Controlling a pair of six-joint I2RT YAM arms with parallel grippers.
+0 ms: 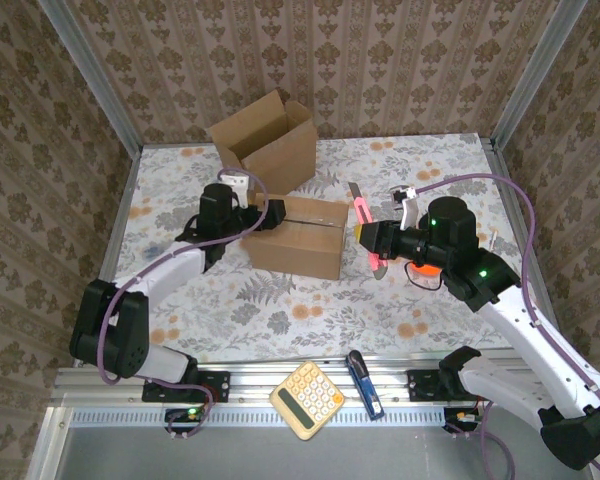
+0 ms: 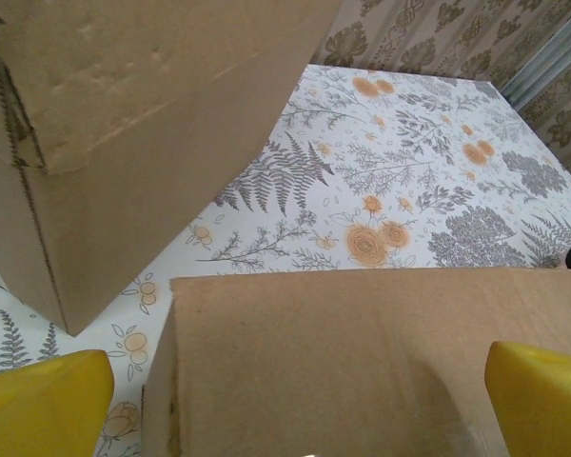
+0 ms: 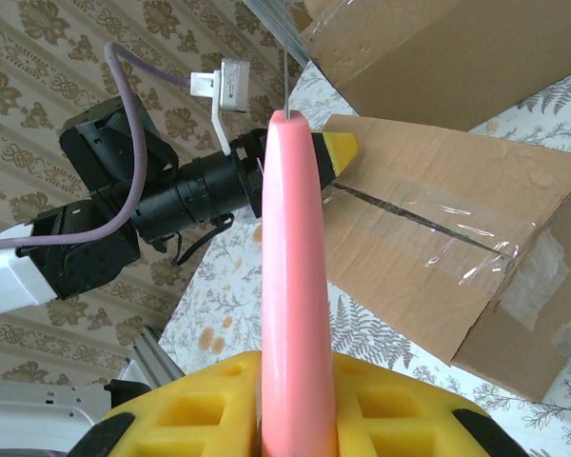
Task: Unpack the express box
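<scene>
The taped box sits mid-table, and the left gripper, jaws wide, leans on its 9 o'clock end, probably to stop sliding, while the right gripper at 3 o'clock pinches a pink cutter to slice the tape.

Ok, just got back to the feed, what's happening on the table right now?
The right gripper is clamped on a pink utility knife, blade out, just right of the taped cardboard box mid-table. The left gripper sits at the box's left end, yellow fingers spread over its top edge, apparently bracing it. The knife isn't touching the tape seam yet. A second, open box stands behind.
</scene>
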